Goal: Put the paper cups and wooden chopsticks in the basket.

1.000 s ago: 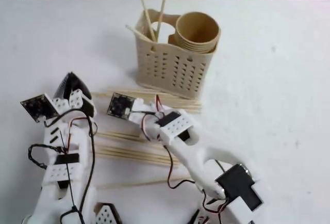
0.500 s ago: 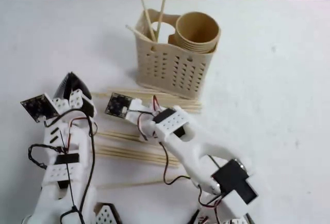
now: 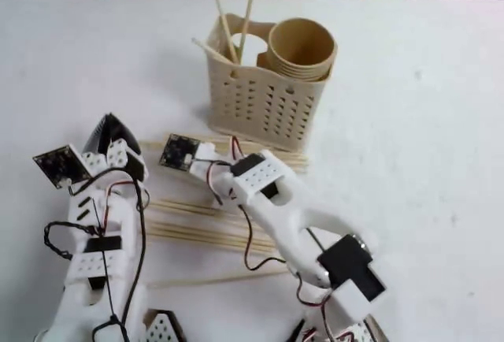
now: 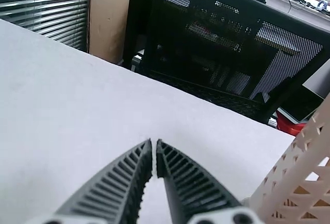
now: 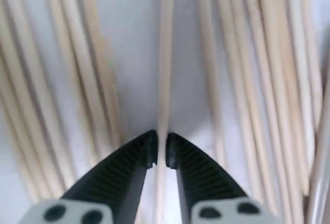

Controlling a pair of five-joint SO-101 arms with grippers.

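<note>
A tan basket (image 3: 260,102) stands at the far middle of the white table (image 3: 409,121). The paper cups (image 3: 302,46) sit stacked inside its right half, and a few chopsticks (image 3: 223,19) stand upright in its left half, leaning against the rim.

The loose chopsticks (image 3: 189,233) lie flat on the table in front of the basket, in rough rows running side to side. One row (image 3: 293,161) lies just beside the basket's front wall, more lie nearer the arms, and a lone stick (image 3: 213,280) lies closest to the table's near edge. The right arm (image 3: 291,224) stretches across these rows and covers the middle of several.

In the right wrist view, the right gripper (image 5: 160,149) is down among the sticks. Its jaws are drawn in to a narrow gap with one chopstick (image 5: 166,53) between the tips. Other sticks (image 5: 247,53) crowd close on both sides of it, some touching one another.

The left gripper (image 4: 154,149) is at the left, well apart from the basket, above bare table. Its jaws are pressed together and hold nothing. A corner of the basket (image 4: 304,182) shows beside it. Beyond the table's far edge are a black mesh rack (image 4: 232,53), a cardboard box (image 4: 111,17) and window blinds (image 4: 41,2).
</note>
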